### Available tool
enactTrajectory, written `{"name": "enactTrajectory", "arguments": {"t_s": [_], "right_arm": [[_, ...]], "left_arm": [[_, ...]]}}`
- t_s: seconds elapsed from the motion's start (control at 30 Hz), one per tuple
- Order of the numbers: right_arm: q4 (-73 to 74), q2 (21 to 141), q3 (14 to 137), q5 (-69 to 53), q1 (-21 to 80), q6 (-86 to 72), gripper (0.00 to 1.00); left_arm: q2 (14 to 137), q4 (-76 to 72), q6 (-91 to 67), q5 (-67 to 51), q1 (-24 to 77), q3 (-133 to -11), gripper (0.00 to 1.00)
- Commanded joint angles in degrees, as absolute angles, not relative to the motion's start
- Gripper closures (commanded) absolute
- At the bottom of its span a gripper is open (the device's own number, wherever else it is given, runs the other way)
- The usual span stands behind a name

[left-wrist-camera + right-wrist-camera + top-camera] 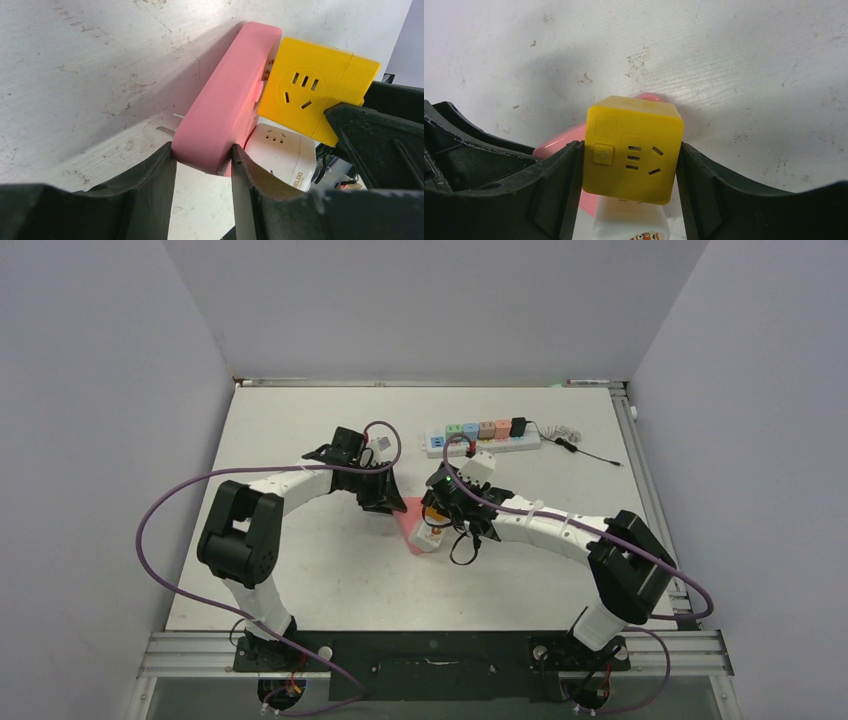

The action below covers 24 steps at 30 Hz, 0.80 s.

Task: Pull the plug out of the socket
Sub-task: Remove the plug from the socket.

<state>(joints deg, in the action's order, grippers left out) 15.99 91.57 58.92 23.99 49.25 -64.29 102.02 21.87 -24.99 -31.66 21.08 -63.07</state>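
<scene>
Grip firm with the left gripper (pixel 202 155), jaws pinching the near end of the pink socket (pixel 225 110), and with the right gripper (pixel 631 160), jaws squeezing both sides of the yellow plug (pixel 634 150). Pull the plug straight out, away from the socket face, with no twist or tilt. Mind the white plug (pixel 280 150) just beside the yellow one, and hold the socket still.

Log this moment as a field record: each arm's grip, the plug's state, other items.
left fingers: clamped on one end of the pink socket
right fingers: clamped on two sides of the yellow plug
plug state: partly drawn out of the socket, not yet pulled clear
also on socket: white adapter
far table: white power strip carrying coloured plugs
</scene>
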Motion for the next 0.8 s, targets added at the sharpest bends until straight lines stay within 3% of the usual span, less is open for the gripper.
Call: {"name": "enactTrajectory", "arguments": {"t_s": [0.0, 0.37, 0.77], "right_arm": [[20.6, 92.3, 62.7, 29.9, 51.3, -61.5, 0.95], [18.0, 91.0, 61.4, 26.9, 50.8, -61.7, 0.95], [10.2, 86.0, 51.5, 18.5, 44.5, -63.5, 0.95]], "left_arm": [[102.0, 23.8, -21.2, -23.1, 20.9, -63.7, 1.0], [102.0, 24.0, -21.3, -23.1, 20.9, -63.8, 1.0], [102.4, 24.3, -21.1, -23.0, 20.4, -64.0, 1.0]]}}
